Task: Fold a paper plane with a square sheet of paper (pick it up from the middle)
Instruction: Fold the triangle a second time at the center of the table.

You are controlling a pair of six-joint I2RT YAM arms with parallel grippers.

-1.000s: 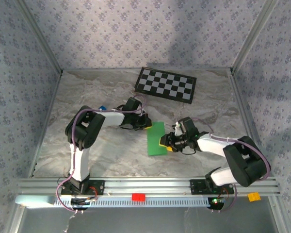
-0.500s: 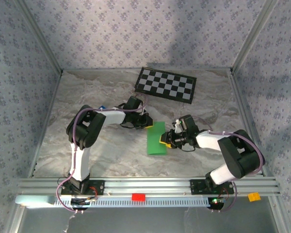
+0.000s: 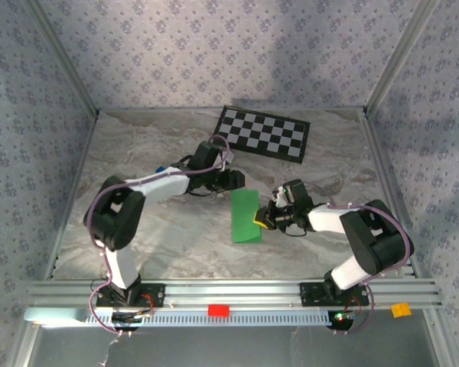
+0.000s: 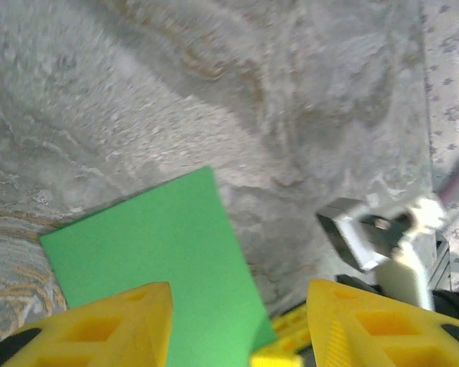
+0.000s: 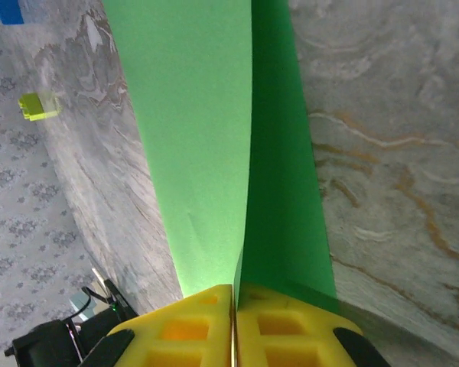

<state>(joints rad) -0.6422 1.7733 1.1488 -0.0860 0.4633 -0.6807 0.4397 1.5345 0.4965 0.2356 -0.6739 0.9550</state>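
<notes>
Now left pincer (image 3: 233, 180) off the sheet (image 3: 243, 223), right pincer (image 3: 258, 221) still clamping.

— What do you have from overhead?
— I see the thin bright green sheet of paper (image 3: 245, 218) lying as a narrow strip in the middle of the grey marbled table (image 3: 168, 237), running near edge to far edge. My right gripper (image 3: 260, 222) touches its right edge.
— And the left?
— My left gripper (image 3: 235, 181) sits just beside the strip's far end. The black-and-white checkerboard card (image 3: 262, 132) lies near the table's far edge.
</notes>
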